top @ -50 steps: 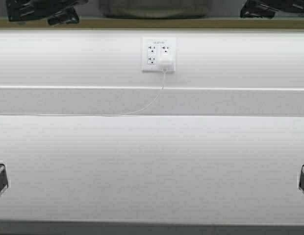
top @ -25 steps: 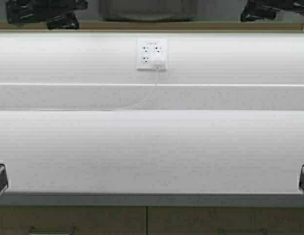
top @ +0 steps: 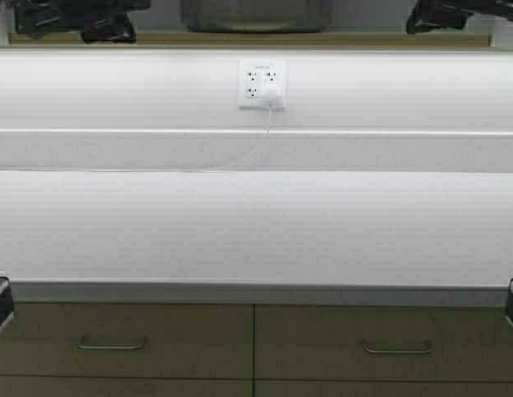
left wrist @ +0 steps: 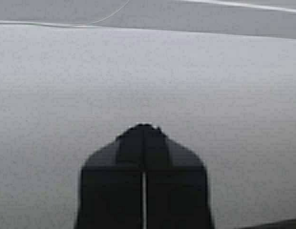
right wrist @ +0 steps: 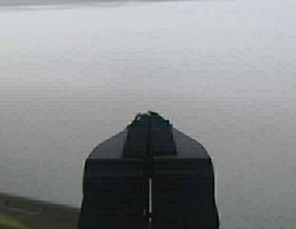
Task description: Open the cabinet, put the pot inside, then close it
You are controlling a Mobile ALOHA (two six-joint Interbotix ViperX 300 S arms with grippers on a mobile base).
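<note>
- Pot [top: 256, 14]: only its dark grey underside shows, at the very top of the high view, centre, sitting on a tan ledge [top: 256, 39] above the white wall.
- Cabinet w/ paired doors: can't make it out from here.
- Left gripper [left wrist: 144, 128]: fingertips pressed together, just a hairline seam between them, holding nothing. It hovers over the pale countertop [top: 256, 227], not touching anything.
- Right gripper [right wrist: 149, 114]: same, tips closed tight on each other, nothing in them, above bare counter near its front edge.
- In the high view both arms are only dark bits at the top left and top right.
- White outlet plate [top: 261, 84] on the backsplash, centre, w/ a white plug in it; thin white cable [top: 240, 162] drops from it and trails off left along the counter's back.
- Below the counter: two beige drawer fronts side by side, left drawer [top: 124, 339] & right drawer [top: 389, 343], each w/ a horizontal bar pull.
- Dark shapes at both top corners, flanking the pot; they are the two grippers.
</note>
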